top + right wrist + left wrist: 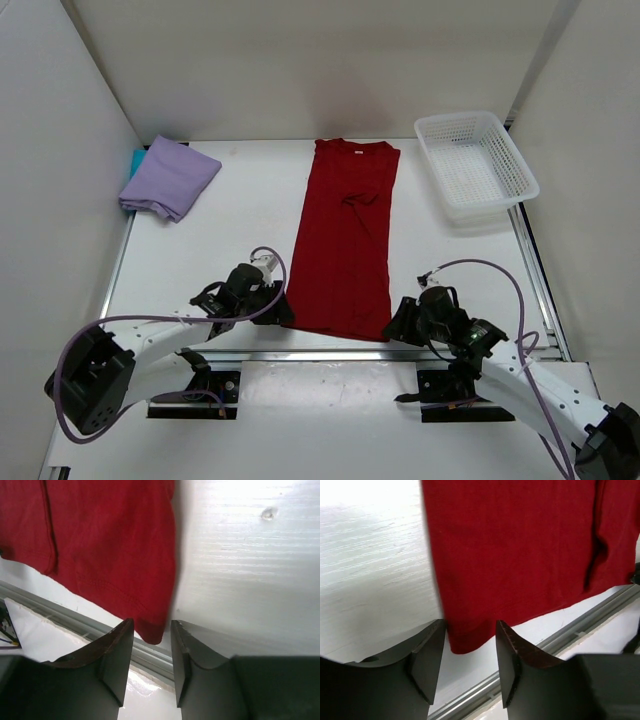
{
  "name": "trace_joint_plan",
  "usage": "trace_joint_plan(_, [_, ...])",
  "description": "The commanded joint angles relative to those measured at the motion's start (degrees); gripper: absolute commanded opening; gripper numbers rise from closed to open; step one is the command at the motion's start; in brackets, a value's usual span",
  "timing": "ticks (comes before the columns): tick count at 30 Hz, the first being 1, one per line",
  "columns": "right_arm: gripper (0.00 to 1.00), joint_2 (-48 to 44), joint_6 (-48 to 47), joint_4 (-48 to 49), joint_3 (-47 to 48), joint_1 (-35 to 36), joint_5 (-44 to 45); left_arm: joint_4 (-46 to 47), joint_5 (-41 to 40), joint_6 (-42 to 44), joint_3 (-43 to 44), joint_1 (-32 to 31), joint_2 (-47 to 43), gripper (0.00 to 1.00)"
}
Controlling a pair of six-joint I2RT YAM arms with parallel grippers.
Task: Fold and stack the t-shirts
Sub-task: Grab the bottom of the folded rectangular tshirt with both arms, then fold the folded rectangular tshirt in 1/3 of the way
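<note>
Since the red t-shirt [345, 240] runs lengthwise from the near edge of the desk [240, 220], our left gripper [470, 625] and right gripper [152, 623] each straddle a hem corner, jaws spread.

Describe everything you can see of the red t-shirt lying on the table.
The red t-shirt is deep red, soft knit cloth, folded lengthwise into a long narrow strip with its sleeves tucked in. It lies flat on the white table, collar at the far end and stitched hem at the near edge by the metal rail. A small rumple sits in its far half. Each near corner lies between open fingers, the left gripper at one and the right gripper at the other; neither is closed on it.
</note>
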Motion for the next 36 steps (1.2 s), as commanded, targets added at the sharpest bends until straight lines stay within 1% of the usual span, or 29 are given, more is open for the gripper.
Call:
trace_joint_plan(1, [0.32,1.2,0.7,-0.2,-1.4,-1.5,-2.1,-0.8,1.4,-1.1,-1.1,-1.1,2.0,0.55])
trace_joint_plan(3, [0.28,2.3,0.5,1.6,-1.3,-1.7,-2.3,-0.9,2.1,-0.8,-0.5,-1.6,2.7,0.48])
trace_joint_plan(5, [0.16,2.4,0.5,2.6,-0.7,-1.6,-1.1,-0.9,3.1,-0.6,-0.2,-1.9,3.6,0.3])
trace_joint_plan(6, [0.13,2.2,0.4,3.0,-0.7,-1.4,-1.3,-1.1,3.3,-0.5,-0.3,-1.9,3.6,0.18])
trace_joint_plan(7, [0.05,1.9,-0.1,3.9,-0.7,-1.2,-1.5,-1.1,3.2,-0.5,-0.3,-2.2,3.3,0.15])
trace_joint_plan(8, [0.0,2.1,-0.1,3.5,-0.3,-1.5,-2.2,-2.2,3.0,-0.6,-0.3,-2.4,2.8,0.07])
trace_joint_plan(9, [0.0,1.4,0.8,2.4,-0.3,-0.5,-2.9,-4.1,2.4,-0.8,-0.1,-3.3,1.8,0.01])
trace_joint_plan(11, [0.0,0.0,4.8,0.0,0.3,5.3,-2.8,-8.5,-0.7,-1.8,-0.5,-6.1,-2.3,0.0])
trace_joint_plan(12, [0.0,-1.7,6.5,-2.1,0.5,7.9,-1.2,-11.6,-0.8,-2.2,-0.5,-7.7,-3.7,0.0])
trace_joint_plan(13, [0.0,-3.5,10.2,-3.2,1.2,13.1,0.3,-15.1,0.5,-2.9,-0.9,-8.1,-6.6,0.0])
trace_joint_plan(14, [0.0,-4.2,13.2,-5.3,2.0,18.3,2.6,-16.5,1.2,-3.9,-0.3,-8.4,-10.3,0.0])
trace_joint_plan(16, [0.01,-5.7,16.1,-9.4,5.2,24.6,8.8,-23.3,2.3,-5.2,1.4,-6.6,-15.8,0.0])
trace_joint_plan(18, [0.0,-4.1,14.6,-12.3,10.1,25.5,12.4,-26.8,2.9,-4.9,5.6,-4.3,-19.7,0.0])
trace_joint_plan(19, [0.0,-2.0,10.9,-13.4,13.9,23.3,13.3,-28.3,2.9,-4.3,9.1,-1.8,-20.0,0.0])
trace_joint_plan(20, [0.0,0.6,4.8,-13.2,16.9,17.6,12.6,-27.9,3.5,-2.2,12.3,-0.4,-19.0,0.0])
trace_joint_plan(21, [0.0,1.6,1.4,-11.1,17.9,14.1,8.3,-27.0,5.4,-0.7,13.7,2.2,-18.1,0.0])
trace_joint_plan(22, [0.0,3.9,-5.7,-8.3,18.8,5.1,1.1,-24.8,5.7,-0.2,15.6,4.5,-15.8,0.0])
trace_joint_plan(23, [0.0,5.1,-11.7,-6.7,20.1,-5.0,-2.2,-23.7,6.7,0.2,17.7,5.3,-12.6,0.0])
trace_joint_plan(24, [0.0,7.9,-13.9,-4.0,20.3,-9.6,-8.7,-20.9,5.9,0.4,18.7,5.8,-10.9,0.0])
trace_joint_plan(25, [0.0,10.0,-17.7,-0.5,20.8,-17.1,-13.4,-17.6,5.8,0.1,20.9,6.0,-7.5,0.0])
trace_joint_plan(26, [0.0,13.0,-20.2,0.4,22.2,-21.6,-14.7,-15.1,5.1,0.2,22.8,6.7,-4.3,0.0])
trace_joint_plan(27, [0.0,14.5,-22.4,2.0,24.5,-23.0,-14.0,-13.3,5.1,0.4,24.3,7.8,-0.7,0.0])
trace_joint_plan(28, [0.0,18.6,-23.5,3.3,25.5,-24.8,-12.6,-10.5,5.3,0.2,26.3,9.5,1.0,0.0])
trace_joint_plan(29, [0.0,22.5,-25.1,4.4,28.3,-25.3,-11.7,-8.8,4.9,0.1,29.0,10.6,5.3,0.0])
trace_joint_plan(30, [0.0,24.5,-25.8,5.3,30.6,-26.2,-11.1,-7.9,4.4,0.4,29.9,11.1,9.8,0.0])
trace_joint_plan(31, [0.01,28.5,-26.3,6.5,31.9,-26.9,-11.6,-7.3,4.7,0.9,33.5,12.5,11.8,0.0])
trace_joint_plan(32, [0.0,31.8,-26.5,7.6,33.7,-27.8,-11.7,-6.6,3.4,1.1,36.6,13.2,16.0,0.0])
trace_joint_plan(35, [0.0,39.1,-26.2,12.3,36.8,-29.1,-10.7,-5.5,6.4,0.5,43.6,15.2,25.3,0.0])
trace_joint_plan(36, [0.0,40.4,-26.0,13.2,38.2,-29.7,-10.5,-5.7,4.9,1.1,46.6,15.4,28.2,0.0])
